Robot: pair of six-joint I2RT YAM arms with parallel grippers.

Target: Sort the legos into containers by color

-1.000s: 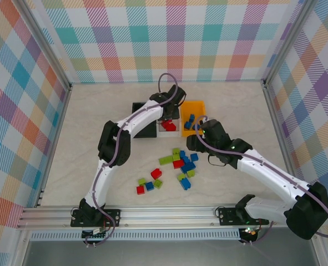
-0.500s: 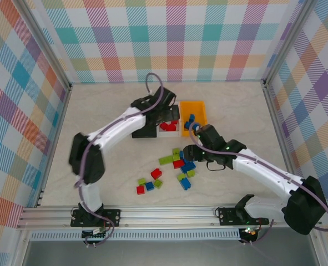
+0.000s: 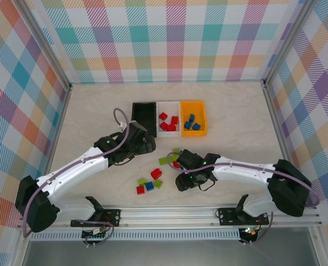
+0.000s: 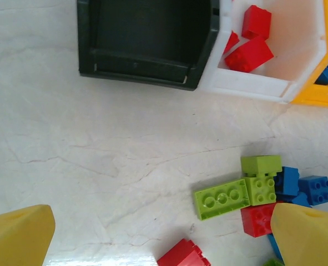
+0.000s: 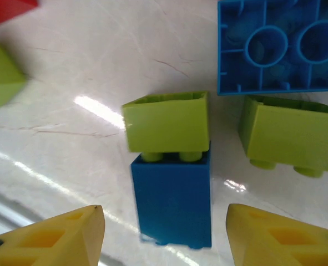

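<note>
We open on the left hand (image 3: 146, 145), with its yellow fingers (image 4: 18, 235) spread wide apart over the pale bench (image 4: 97, 144) and clamped on nothing. Straight ahead of it we see 3 bins in a row. First is the black bin (image 4: 147, 39). Touching its right wall is the white bin (image 4: 252, 87) with red legos (image 4: 251, 54) inside. Next comes the orange bin (image 4: 313, 98) holding blue legos (image 3: 191, 122). Just inside that hand's right finger lies a loose cluster of lime legos (image 4: 222, 198) with blue and red ones beside them.

Now the right hand (image 5: 169, 238), low over the bench, fingers also apart. Between them, touching neither, lies a blue brick (image 5: 172, 205) with a lime brick (image 5: 166, 119) pressed against its far end. Ahead and to the right of that pair we see a second lime brick (image 5: 288, 138) and an upturned blue brick (image 5: 280, 47).
</note>
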